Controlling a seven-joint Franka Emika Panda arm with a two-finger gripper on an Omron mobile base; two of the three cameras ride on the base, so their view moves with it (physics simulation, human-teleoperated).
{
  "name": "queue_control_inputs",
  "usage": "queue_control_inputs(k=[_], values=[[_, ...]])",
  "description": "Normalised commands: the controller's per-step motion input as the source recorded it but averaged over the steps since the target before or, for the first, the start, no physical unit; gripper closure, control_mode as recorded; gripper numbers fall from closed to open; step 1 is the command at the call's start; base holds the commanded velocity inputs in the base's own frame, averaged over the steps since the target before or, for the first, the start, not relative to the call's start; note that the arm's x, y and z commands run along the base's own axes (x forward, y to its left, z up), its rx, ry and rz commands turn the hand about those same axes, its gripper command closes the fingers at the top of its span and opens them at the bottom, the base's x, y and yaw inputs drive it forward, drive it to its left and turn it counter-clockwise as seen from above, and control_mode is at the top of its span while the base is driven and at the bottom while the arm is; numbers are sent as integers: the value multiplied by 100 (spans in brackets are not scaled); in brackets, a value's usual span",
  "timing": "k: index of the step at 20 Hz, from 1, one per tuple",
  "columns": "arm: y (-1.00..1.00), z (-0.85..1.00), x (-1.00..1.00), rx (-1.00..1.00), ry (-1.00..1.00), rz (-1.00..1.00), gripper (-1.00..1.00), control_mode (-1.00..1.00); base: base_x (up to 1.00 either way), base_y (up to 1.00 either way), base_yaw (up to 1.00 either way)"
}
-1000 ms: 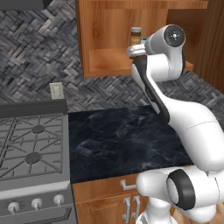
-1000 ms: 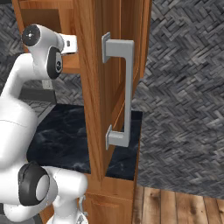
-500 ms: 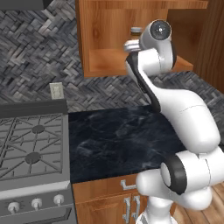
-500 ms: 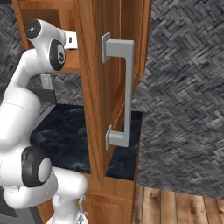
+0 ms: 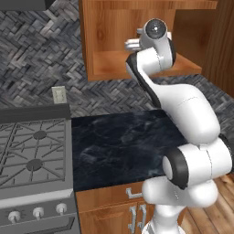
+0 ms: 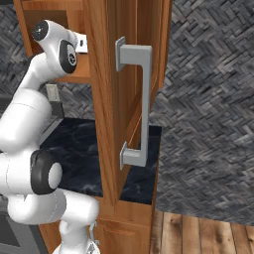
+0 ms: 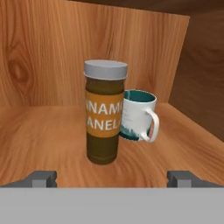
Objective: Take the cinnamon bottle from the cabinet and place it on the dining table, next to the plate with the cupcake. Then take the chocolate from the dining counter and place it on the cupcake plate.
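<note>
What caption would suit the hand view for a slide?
Open fingers face an upright cinnamon bottle on the cabinet shelf, a white mug just behind it.

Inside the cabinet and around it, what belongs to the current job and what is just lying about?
Job: cinnamon bottle, upright on the cabinet shelf; open gripper facing it.
Lying about: white mug just behind the bottle; stove; dark counter.

**The cinnamon bottle on the cabinet shelf**

The cinnamon bottle (image 7: 105, 113) stands straight up on the wooden shelf inside the cabinet. It is a tall brown jar with a flat grey lid and an orange label with white letters. It stands in front of a white mug, which looks very close behind it on one side.
</note>
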Motion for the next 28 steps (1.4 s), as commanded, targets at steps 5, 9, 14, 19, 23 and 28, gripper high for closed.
queue_control_inputs(k=[5,9,14,19,23,28], values=[[-9,0,25,4,0,0,-100,-100,0,0,0],[-7,0,22,3,0,0,-100,-100,0,0,0],[-1,0,20,3,0,1,-100,-100,0,0,0],[0,-1,20,4,0,1,-100,-100,0,0,0],[-2,-6,26,3,0,1,-100,-100,0,0,0],[0,-2,28,2,0,0,-100,-100,0,0,0]])
